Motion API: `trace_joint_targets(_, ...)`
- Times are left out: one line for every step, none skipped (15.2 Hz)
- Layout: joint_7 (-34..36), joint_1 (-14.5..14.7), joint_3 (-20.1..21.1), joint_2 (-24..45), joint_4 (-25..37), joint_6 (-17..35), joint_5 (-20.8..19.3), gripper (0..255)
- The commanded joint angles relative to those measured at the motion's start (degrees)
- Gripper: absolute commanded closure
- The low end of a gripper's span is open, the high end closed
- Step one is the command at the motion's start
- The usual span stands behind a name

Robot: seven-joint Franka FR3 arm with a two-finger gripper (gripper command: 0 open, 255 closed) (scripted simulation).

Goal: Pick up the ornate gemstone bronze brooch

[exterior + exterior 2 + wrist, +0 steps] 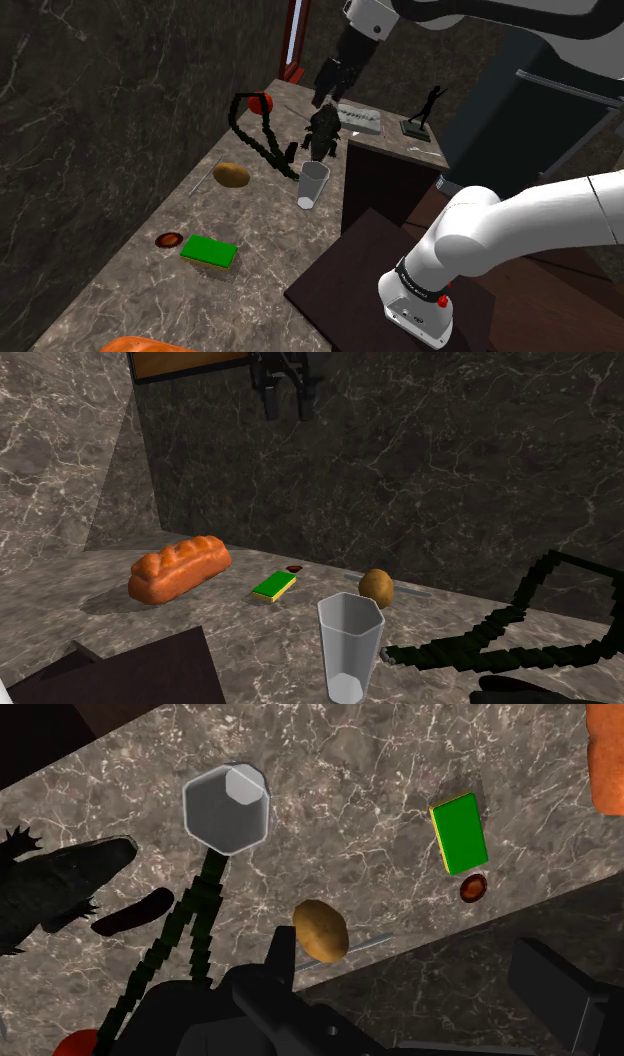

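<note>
Wrist view: gripper (404,944) spread apart and empty, high above the counter (360,794), brooch (474,887) untouched beside the green block (459,834), approach, grasp and lift all pending

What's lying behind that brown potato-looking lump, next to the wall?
A thin grey rod lies flat on the counter between the brown lump and the wall. In the second exterior view the lump covers its middle.

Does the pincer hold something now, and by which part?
Nothing is held: the pincer is open above the counter, and the brooch lies there untouched.
</note>
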Motion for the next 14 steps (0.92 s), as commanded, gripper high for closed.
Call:
trace_joint_targets(1.1,0.5,1.5,2.4,-0.5,2.2,0.4,0)
trace_joint_targets(1.6,0.8,2.2,4.0,-0.5,3.2,0.6,0)
trace_joint_targets(2.2,1.0,2.9,5.6,-0.4,4.3,0.8,0)
trace_joint_targets(2.7,1.3,3.6,7.2,-0.2,5.4,0.9,0)
trace_joint_targets(3.3,1.5,4.3,8.9,0.0,6.4,1.0,0)
trace_joint_targets(3.9,1.7,5.0,10.6,0.3,7.5,1.0,0)
trace_joint_targets(4.5,1.9,5.7,12.4,0.6,8.5,1.0,0)
trace_joint_targets(5.1,2.1,6.4,14.2,1.0,9.4,1.0,0)
trace_joint_targets(5.7,2.3,7.1,16.0,1.4,10.4,0.9,0)
trace_joint_targets(6.3,2.5,7.7,17.9,1.9,11.3,0.8,0)
trace_joint_targets(6.9,2.7,8.3,19.7,2.5,12.2,0.7,0)
trace_joint_targets(7.6,2.9,9.0,21.7,3.1,13.0,0.5,0)
trace_joint_targets(8.2,3.1,9.6,23.6,3.8,13.9,0.2,0)
trace_joint_targets(8.9,3.4,10.1,25.6,4.5,14.7,-0.1,0)
